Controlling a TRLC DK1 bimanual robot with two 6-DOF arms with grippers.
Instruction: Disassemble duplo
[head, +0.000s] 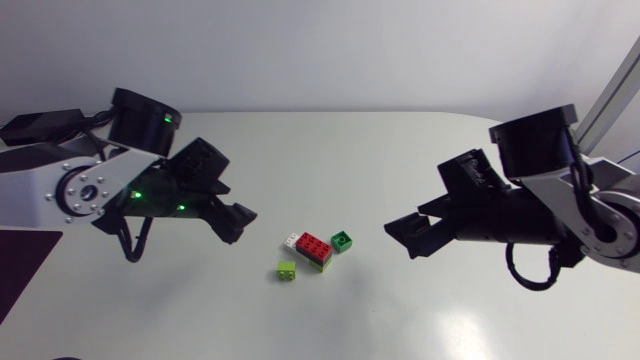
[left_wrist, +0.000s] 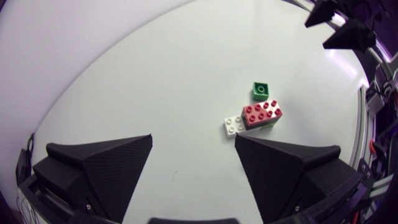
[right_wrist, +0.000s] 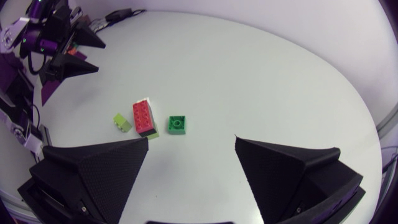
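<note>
— Where's the duplo?
— On the white surface (head: 400, 150), between my two arms. It's a stack (head: 314, 250): a red eight-stud brick (head: 314, 244) on a black layer over a lime one (head: 322, 264), with a white brick (head: 291, 240) at the end nearer my left arm. Its long axis runs slantwise from one arm toward the other.
— Any loose pieces?
— A dark green brick (head: 342, 241) just beside the end toward my right arm, and a small lime brick (head: 287, 270) near the white end, not touching it.
— Do the views agree?
— The head and right wrist views show the small lime brick; the left wrist view doesn't. That view shows the white brick's studs plainly, while the right wrist view gives only a pale sliver under the red.
— And the fingers?
— The left fingers (head: 236, 222) are spread wide, holding nothing, near the white end. The right fingers (head: 404, 228) are just as wide and empty, well apart from the stack
</note>
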